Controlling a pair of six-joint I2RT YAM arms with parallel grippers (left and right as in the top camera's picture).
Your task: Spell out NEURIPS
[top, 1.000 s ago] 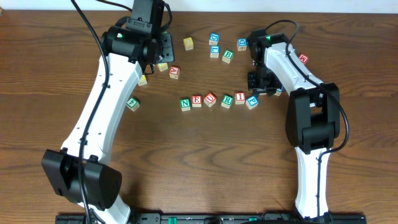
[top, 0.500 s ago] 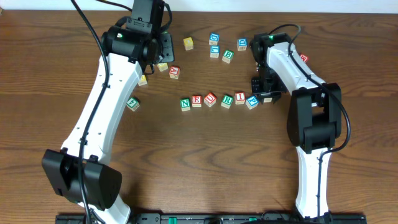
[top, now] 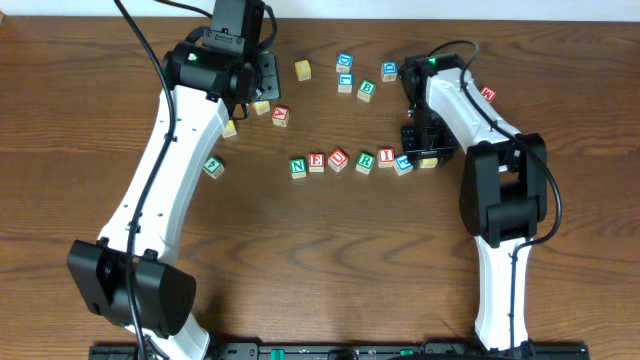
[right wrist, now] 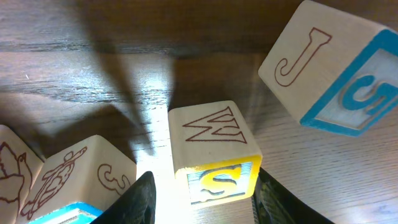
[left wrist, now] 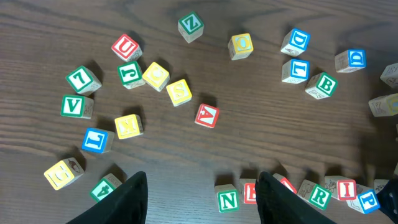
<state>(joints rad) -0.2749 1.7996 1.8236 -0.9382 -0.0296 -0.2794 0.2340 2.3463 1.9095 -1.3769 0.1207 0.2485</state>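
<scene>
Robotics lab bench: twin white arms (top: 170, 150), wood-grain table (top: 300, 260).

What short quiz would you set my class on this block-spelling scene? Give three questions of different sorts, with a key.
1. True or false: the left gripper is clamped on a letter block.
2. Multiple choice: the right gripper straddles a yellow-framed cube. Which letter is on its yellow-framed face? A) Z B) S C) B
3. Fill in: seen from overhead, the row of cubes reads N, E, U, R, ___, P.

Key: 1 false, its jaws stand open over bare table; 2 B; 3 I.
</scene>
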